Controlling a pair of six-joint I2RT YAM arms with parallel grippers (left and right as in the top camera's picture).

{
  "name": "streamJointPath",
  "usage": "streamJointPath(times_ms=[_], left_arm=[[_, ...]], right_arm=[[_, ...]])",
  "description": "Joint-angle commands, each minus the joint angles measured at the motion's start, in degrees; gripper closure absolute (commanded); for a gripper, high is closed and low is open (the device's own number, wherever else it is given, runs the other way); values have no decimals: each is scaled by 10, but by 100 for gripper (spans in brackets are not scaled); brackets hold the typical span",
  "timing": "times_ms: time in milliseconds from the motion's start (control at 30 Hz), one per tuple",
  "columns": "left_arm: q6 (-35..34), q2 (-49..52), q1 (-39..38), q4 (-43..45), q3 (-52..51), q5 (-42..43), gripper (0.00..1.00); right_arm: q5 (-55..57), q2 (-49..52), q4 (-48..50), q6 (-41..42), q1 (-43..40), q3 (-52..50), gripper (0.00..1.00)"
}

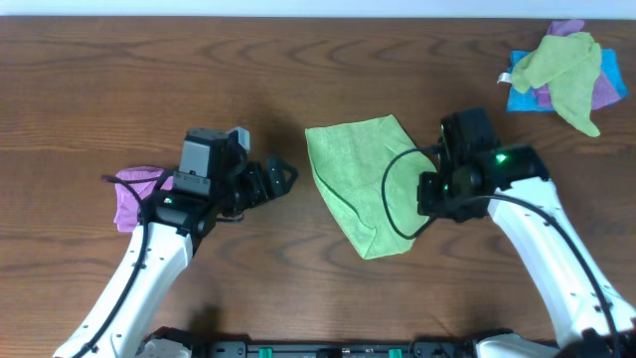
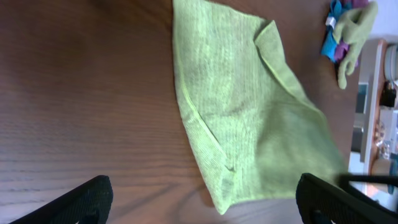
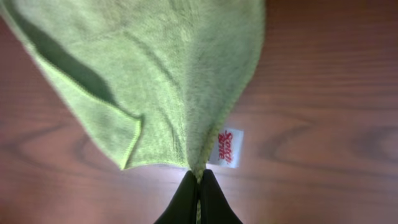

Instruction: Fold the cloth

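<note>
A light green cloth [image 1: 360,179] lies rumpled and partly folded on the wooden table's middle. My right gripper [image 3: 199,177] is shut on the cloth's [image 3: 155,74] right corner, beside its white tag [image 3: 227,148], and in the overhead view [image 1: 429,189] it sits at the cloth's right edge. My left gripper [image 1: 278,179] is open and empty, just left of the cloth; its two finger tips frame the cloth's [image 2: 242,106] near corner in the left wrist view [image 2: 202,202].
A pile of cloths, yellow-green, blue and purple [image 1: 564,72], lies at the back right. A pink cloth [image 1: 134,197] lies at the left under my left arm. The table [image 1: 149,80] is dark brown wood.
</note>
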Motion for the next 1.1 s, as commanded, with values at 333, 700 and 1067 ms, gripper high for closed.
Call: streamJointPath(times_ms=[333, 700, 1067], left_arm=[[-71, 0, -92, 9, 11, 14, 4], [-86, 0, -105, 9, 11, 10, 4], [-86, 0, -105, 19, 11, 5, 4]], right_arm=[[77, 1, 120, 35, -59, -106, 99], [149, 0, 95, 47, -106, -106, 44], [111, 5, 167, -106, -89, -57, 37]])
